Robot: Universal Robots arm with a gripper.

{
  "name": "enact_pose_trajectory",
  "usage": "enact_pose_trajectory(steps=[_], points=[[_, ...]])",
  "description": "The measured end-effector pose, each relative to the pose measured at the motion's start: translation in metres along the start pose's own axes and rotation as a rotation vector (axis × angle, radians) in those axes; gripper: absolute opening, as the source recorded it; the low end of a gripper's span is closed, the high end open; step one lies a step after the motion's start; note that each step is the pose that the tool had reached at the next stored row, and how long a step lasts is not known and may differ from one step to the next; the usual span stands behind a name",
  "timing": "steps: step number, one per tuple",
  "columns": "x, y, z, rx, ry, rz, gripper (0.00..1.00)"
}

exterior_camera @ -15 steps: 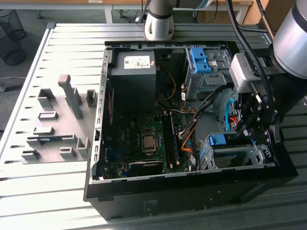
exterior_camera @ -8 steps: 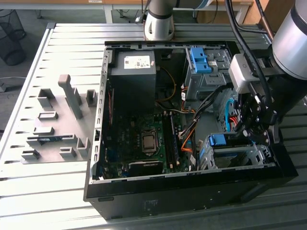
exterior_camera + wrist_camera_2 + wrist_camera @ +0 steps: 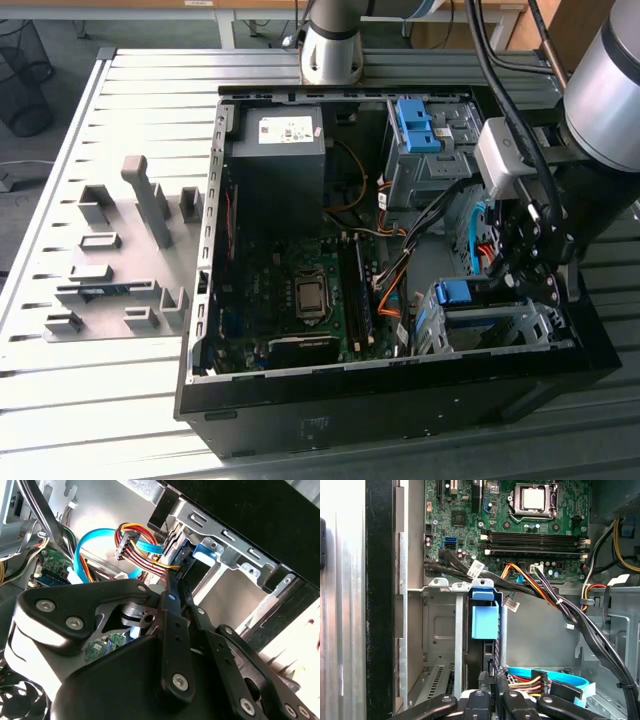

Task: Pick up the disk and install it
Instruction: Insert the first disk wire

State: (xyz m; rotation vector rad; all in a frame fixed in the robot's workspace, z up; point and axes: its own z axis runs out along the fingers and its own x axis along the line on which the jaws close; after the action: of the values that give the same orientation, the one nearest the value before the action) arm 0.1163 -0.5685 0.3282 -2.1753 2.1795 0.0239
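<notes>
The disk [image 3: 456, 293] stands on edge in the metal drive cage [image 3: 500, 325] at the case's near corner, on the exterior view's right. Its blue carrier tab [image 3: 484, 620] faces the motherboard, and the tab [image 3: 205, 550] also appears in the second wrist view. My gripper [image 3: 505, 282] hangs right over the cage. Its fingers [image 3: 170, 605] run side by side to a closed tip, and the gripper [image 3: 172, 582] is shut, with its tip at the disk's end away from the tab. In the first wrist view the gripper [image 3: 490, 675] sits just behind the disk's dark body. Whether the tip touches the disk is unclear.
The open black computer case [image 3: 400, 400] lies on a slatted metal table [image 3: 120, 120]. A second blue bracket [image 3: 414, 124] sits in the far cage. Orange, yellow and blue cables [image 3: 540, 677] run close by the cage. Grey fixtures [image 3: 120, 260] stand on the exterior view's left.
</notes>
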Motion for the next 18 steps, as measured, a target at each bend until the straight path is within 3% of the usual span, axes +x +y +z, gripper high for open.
enact_pose_trajectory(steps=[6,7,11,14,16,18], points=[[0.0,0.0,-0.0006,-0.0001,-0.0011,0.0,0.17],[-0.0002,-0.0001,-0.0019,0.0,-0.0009,0.0,0.24],[-0.0007,-0.0004,-0.0125,0.0,-0.0005,0.0,0.24],[-0.0008,-0.0004,-0.0138,-0.0001,-0.0008,0.0,0.24],[-0.0008,-0.0005,-0.0138,-0.0001,-0.0007,0.0,0.22],[-0.0008,-0.0005,-0.0139,-0.0001,-0.0006,0.0,0.11]])
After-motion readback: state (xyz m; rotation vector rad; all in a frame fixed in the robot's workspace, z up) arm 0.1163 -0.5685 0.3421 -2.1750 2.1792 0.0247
